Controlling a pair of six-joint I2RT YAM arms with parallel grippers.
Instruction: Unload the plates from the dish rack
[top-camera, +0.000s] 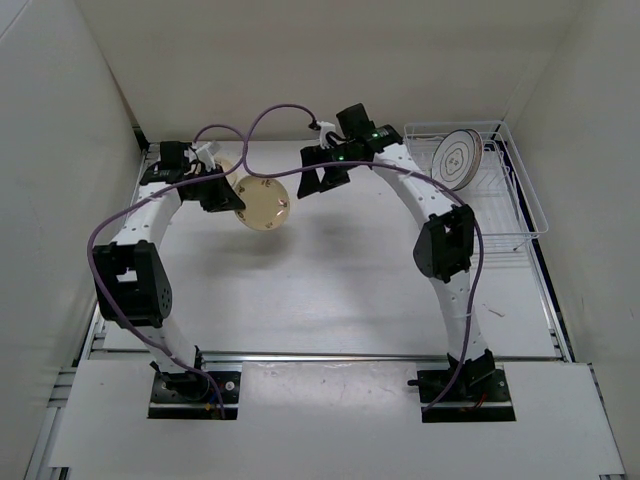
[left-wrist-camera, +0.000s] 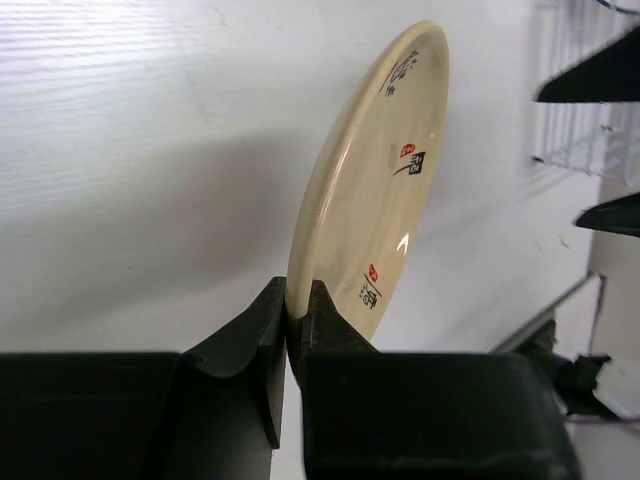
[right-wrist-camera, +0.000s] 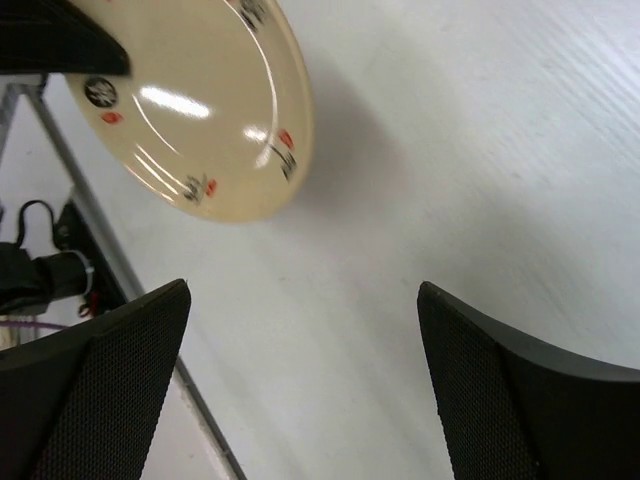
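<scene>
We see the left claw (left-wrist-camera: 293, 300) pinched tight on the rim of the cream plate (left-wrist-camera: 375, 170), one finger on each face. In the left wrist view the plate stands nearly on edge, rising up and away from the fingers. It has small dark and red marks spaced round its inner border. From above, this plate hangs over the far left part of the bench (top-camera: 330, 290), and its face is turned partly up toward the camera.

The right claw (right-wrist-camera: 303, 290) is spread wide and holds nothing. Only bare bench shows between its two fingers. It sits just to the right of the cream plate in the top view, close to the plate but not touching it.

The dish rack (top-camera: 520, 215) rests at the far right corner of the bench. The ringed plate (top-camera: 456, 158) stands upright in the rack's far left part, with its dark circles facing the arms. It is well apart from both claws.
</scene>
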